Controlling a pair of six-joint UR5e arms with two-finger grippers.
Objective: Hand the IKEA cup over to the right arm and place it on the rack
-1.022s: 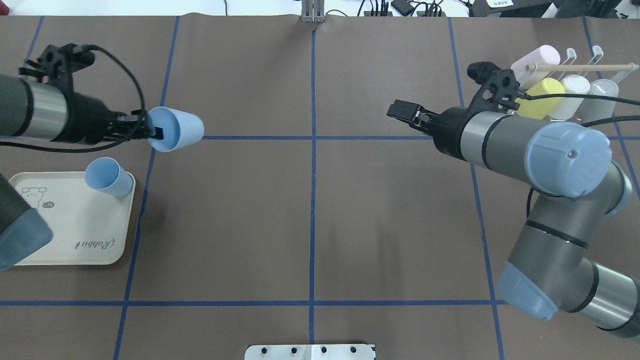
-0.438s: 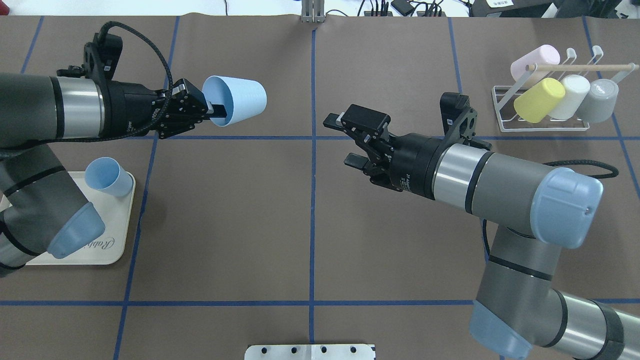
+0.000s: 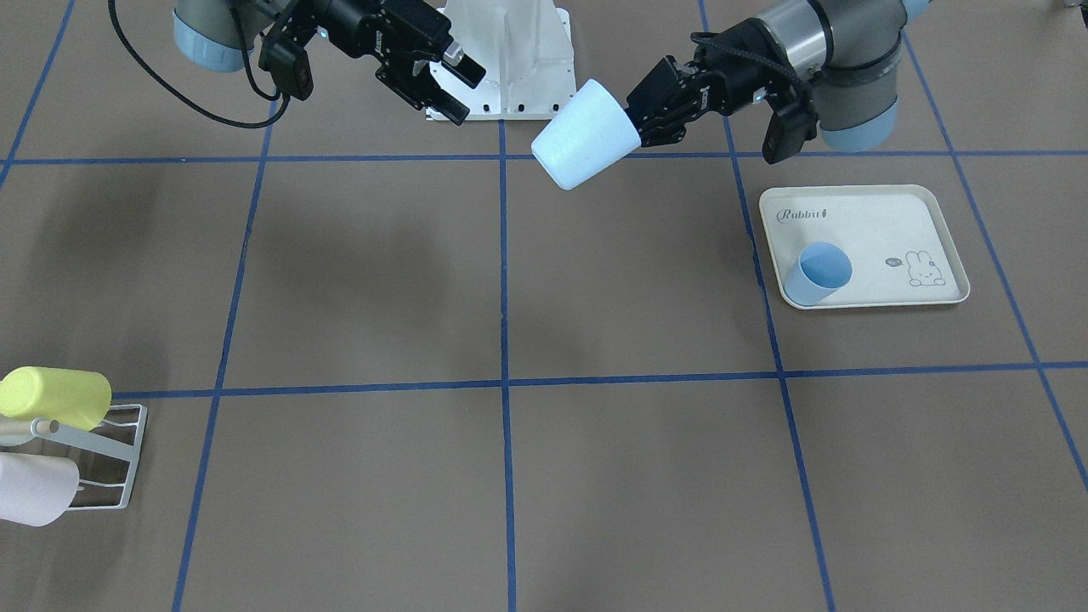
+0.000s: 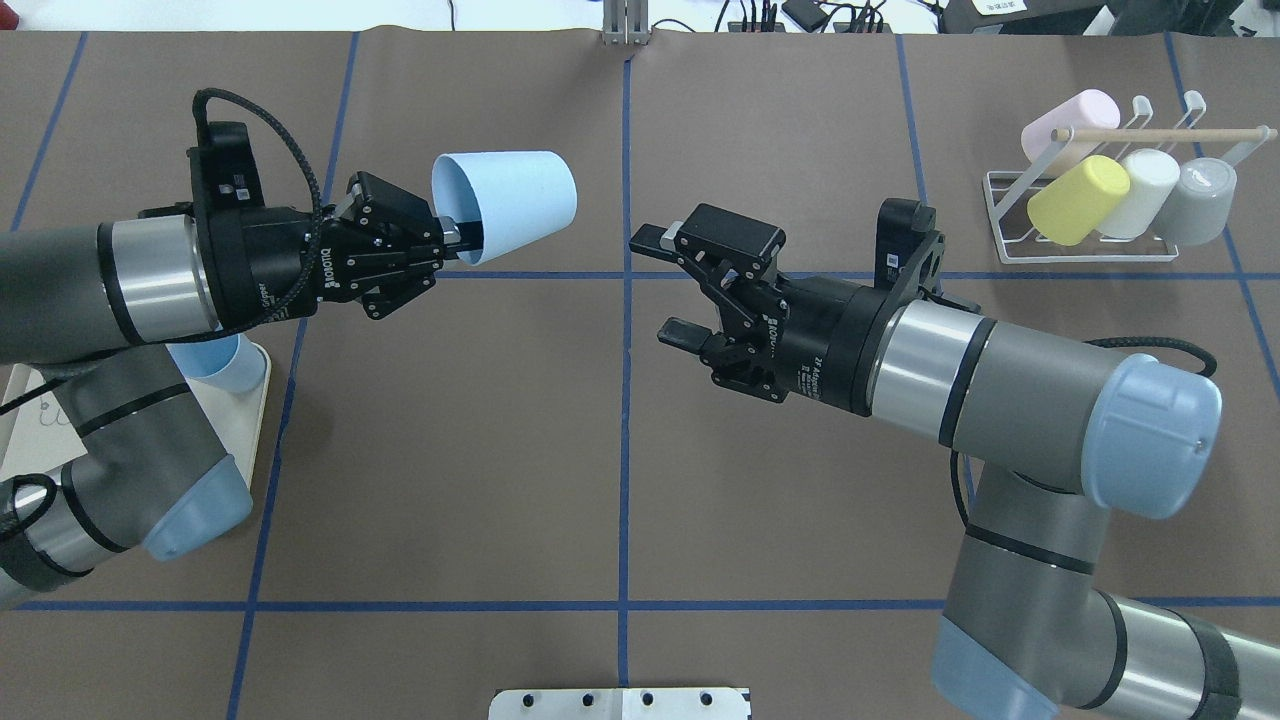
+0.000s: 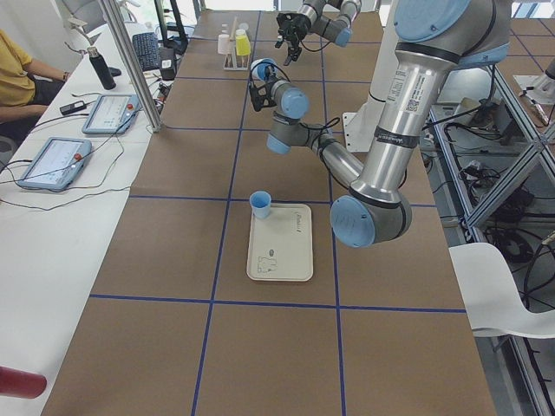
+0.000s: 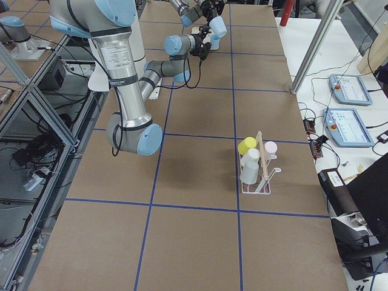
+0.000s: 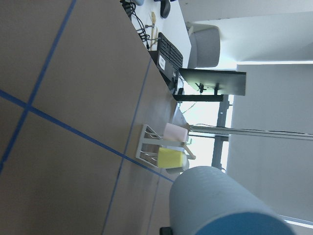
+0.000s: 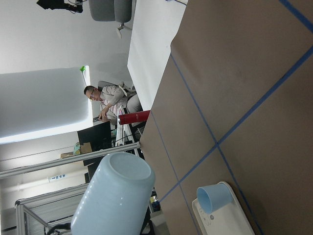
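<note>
Above mid tabletop (image 4: 450, 450), L gripper (image 4: 462, 238) is pinching the blue cup (image 4: 515, 205) by its rim, base aimed across for handover. R gripper (image 4: 660, 285) is facing it, fingers wide.

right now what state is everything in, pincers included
left pincer: shut on the light blue cup
light blue cup: in the air, lying sideways
right pincer: open, empty
second blue cup: upright on the tray
rack: holds yellow cup, pink cup, white cup, grey cup, all tilted
</note>
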